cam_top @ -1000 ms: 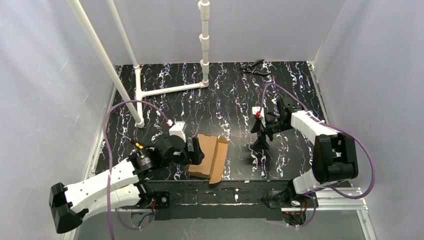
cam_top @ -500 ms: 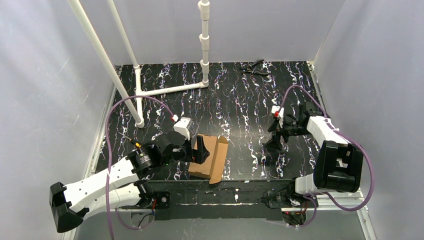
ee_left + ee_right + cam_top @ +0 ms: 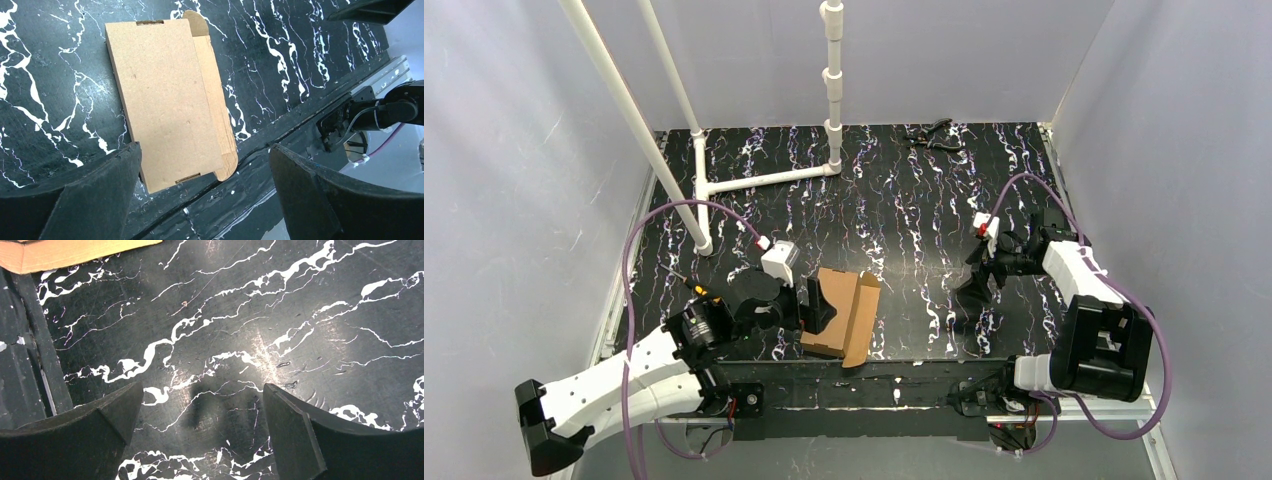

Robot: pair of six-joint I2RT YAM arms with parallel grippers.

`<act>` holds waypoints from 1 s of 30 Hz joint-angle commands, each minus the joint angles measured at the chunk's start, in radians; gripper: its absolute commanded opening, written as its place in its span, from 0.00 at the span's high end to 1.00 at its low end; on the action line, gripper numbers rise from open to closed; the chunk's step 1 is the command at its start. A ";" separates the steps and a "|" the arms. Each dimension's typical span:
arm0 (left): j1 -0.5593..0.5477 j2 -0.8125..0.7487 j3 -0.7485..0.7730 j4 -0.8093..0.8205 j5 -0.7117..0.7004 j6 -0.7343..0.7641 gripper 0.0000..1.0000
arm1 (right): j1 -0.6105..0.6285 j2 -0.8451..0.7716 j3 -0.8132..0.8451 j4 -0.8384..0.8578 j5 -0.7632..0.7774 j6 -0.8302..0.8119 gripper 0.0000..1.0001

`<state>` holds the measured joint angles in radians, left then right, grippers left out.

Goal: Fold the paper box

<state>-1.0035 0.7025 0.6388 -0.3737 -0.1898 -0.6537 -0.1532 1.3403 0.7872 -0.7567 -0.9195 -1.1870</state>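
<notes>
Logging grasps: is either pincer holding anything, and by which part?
Nothing is held. The left pincer is open over the flat paper box; the right pincer is open over the table.

Top camera: fixed above and behind me, looking down over the whole table point(image 3: 904, 190). My left wrist camera faces down, close above the paper box point(image 3: 167, 100). My right wrist camera sits close over the table and shares only that box's edge, at top left.
</notes>
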 commanded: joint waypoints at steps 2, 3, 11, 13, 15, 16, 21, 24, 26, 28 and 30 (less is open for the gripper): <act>0.000 0.020 -0.015 0.048 -0.009 0.049 0.02 | 0.014 -0.014 0.009 0.035 -0.076 0.037 0.02; 0.000 0.022 -0.017 0.060 -0.013 0.046 0.02 | 0.026 -0.006 0.014 0.029 -0.081 0.031 0.02; 0.000 0.035 -0.012 0.055 -0.028 0.029 0.02 | 0.283 0.077 0.054 0.067 0.005 0.082 0.02; -0.001 0.033 0.003 0.010 -0.051 0.007 0.02 | 0.328 0.077 0.055 0.122 0.035 0.148 0.02; -0.001 0.029 0.005 0.002 -0.074 -0.013 0.02 | 0.367 0.086 0.061 0.159 0.069 0.190 0.02; 0.000 0.031 0.009 0.008 -0.075 -0.012 0.02 | 0.382 0.095 0.068 0.170 0.082 0.210 0.02; 0.000 0.166 0.127 -0.046 -0.062 0.046 0.02 | 0.397 0.159 0.116 0.206 0.067 0.302 0.02; -0.001 0.286 0.218 -0.140 -0.069 0.100 0.02 | 0.402 0.210 0.127 0.271 0.033 0.361 0.02; 0.000 0.333 0.251 -0.183 -0.078 0.119 0.02 | 0.412 0.250 0.142 0.334 0.022 0.426 0.05; 0.000 0.340 0.232 -0.152 -0.083 0.142 0.02 | 0.423 0.284 0.140 0.416 0.013 0.517 0.09; 0.000 0.326 0.188 -0.080 -0.075 0.177 0.02 | 0.441 0.312 0.135 0.485 0.003 0.591 0.14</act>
<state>-1.0035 1.0508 0.8566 -0.4580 -0.2359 -0.5602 0.2573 1.6066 0.8940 -0.4484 -0.8684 -0.7815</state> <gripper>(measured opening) 0.983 0.895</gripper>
